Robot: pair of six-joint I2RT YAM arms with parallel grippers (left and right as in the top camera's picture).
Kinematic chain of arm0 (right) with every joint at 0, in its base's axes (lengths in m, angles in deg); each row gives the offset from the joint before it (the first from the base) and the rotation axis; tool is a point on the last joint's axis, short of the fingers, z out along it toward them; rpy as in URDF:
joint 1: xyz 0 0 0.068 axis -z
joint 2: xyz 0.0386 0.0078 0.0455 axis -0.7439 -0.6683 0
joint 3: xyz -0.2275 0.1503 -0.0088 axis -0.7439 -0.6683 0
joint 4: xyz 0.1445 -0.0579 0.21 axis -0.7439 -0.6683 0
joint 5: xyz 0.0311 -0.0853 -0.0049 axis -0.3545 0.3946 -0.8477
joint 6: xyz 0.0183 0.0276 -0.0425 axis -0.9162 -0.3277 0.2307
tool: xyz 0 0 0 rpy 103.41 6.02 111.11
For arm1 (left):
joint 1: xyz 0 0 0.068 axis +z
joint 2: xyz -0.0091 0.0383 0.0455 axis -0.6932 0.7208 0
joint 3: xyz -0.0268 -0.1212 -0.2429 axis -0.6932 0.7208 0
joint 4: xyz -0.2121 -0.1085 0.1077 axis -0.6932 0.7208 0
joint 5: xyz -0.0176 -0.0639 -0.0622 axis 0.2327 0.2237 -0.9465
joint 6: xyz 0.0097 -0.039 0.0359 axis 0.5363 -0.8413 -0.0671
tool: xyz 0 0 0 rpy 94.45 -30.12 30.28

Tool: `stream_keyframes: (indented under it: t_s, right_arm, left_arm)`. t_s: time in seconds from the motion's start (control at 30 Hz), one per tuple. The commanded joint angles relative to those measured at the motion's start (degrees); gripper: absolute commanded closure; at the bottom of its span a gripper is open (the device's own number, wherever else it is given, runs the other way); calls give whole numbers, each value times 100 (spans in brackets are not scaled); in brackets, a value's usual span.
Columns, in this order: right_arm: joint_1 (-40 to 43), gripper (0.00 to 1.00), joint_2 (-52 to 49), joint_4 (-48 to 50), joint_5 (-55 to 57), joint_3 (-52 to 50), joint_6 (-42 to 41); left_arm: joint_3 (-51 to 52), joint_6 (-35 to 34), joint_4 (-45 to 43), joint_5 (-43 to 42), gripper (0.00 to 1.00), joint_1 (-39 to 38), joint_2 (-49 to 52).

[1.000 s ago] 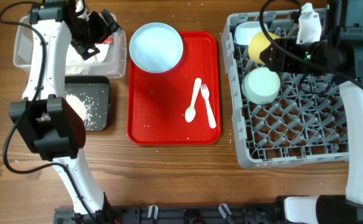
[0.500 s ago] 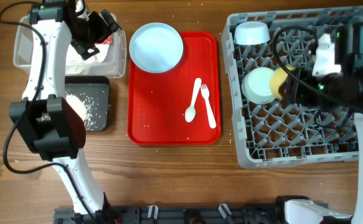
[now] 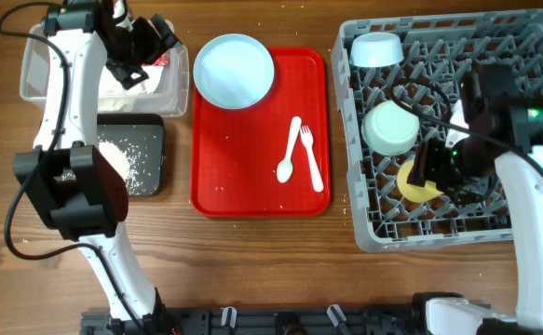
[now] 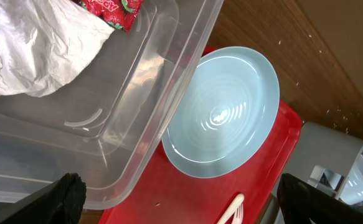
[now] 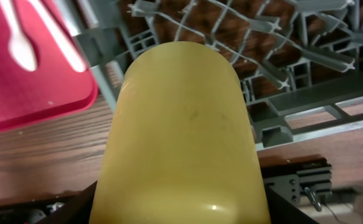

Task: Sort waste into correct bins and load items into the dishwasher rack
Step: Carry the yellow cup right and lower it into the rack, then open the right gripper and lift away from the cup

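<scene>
On the right side of a wooden table sits a large grey dishwasher rack [image 3: 420, 238] with a grid of pegs. The right gripper [image 3: 431, 169] is over the near half of the rack, clamped on a small yellow cup [image 3: 415, 180]. In the right wrist view the cup fills the frame, tipped on its side, with the rack's grid behind it. Whether the cup touches the rack cannot be told. Just beyond the cup, a pale green bowl [image 3: 390, 127] rests in the rack. A small light bowl [image 3: 376, 49] sits in the rack's far left corner.

At the centre of the table lies a flat red tray [image 3: 243, 186]. A pale blue plate [image 3: 234, 71] rests on its far left corner. A white spoon [image 3: 290, 154] and a white fork [image 3: 311, 160] lie side by side on the right part of the tray.

At the far left stands a clear plastic tub [image 3: 180, 93]. It holds a crumpled white napkin [image 4: 32, 50] and a red wrapper [image 4: 109, 12]. The left gripper [image 3: 148, 42] hangs over the tub's right end. Its fingers [image 4: 66, 199] are spread wide, with nothing between them.

Just near of the tub sits a shallow black bin [image 3: 153, 140] holding white crumbs [image 3: 122, 163].
</scene>
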Motion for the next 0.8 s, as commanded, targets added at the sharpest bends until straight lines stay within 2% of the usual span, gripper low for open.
stream_keyframes:
  t_s: [0.0,0.13,0.3,0.37,0.47,0.5,0.53,0.57,0.63,0.7,0.77]
  right_arm:
    - [-11,56,-444,39,341,-61,-166]
    - [0,56,-1355,376,422,-61,-170]
    - [289,56,-1827,520,393,-70,31]
    - [289,48,-1838,546,356,-70,90]
    - [289,44,-1840,603,356,-144,94]
    - [289,25,-1840,678,354,-249,92]
    - [289,18,-1840,728,352,-332,92]
    - [289,17,-1838,737,348,-337,90]
    - [289,20,-1799,802,192,-216,76]
    - [284,21,-1790,688,-160,673,94]
    - [2,21,-1792,540,-520,2518,527]
  left_arm:
    - [-59,-37,-13,74,0,0,-68]
    - [-59,-37,-13,74,0,0,-68]
    - [-59,-37,-13,74,0,0,-70]
    - [-59,-37,-13,74,0,0,-70]
    - [-59,-37,-13,74,0,0,-68]
    - [-59,-37,-13,74,0,0,-70]
    - [-59,-37,-13,74,0,0,-70]
    - [-59,-37,-13,74,0,0,-68]
    - [-59,-37,-13,74,0,0,-70]
    - [-59,-37,-13,74,0,0,-70]
    - [-59,-37,-13,74,0,0,-70]
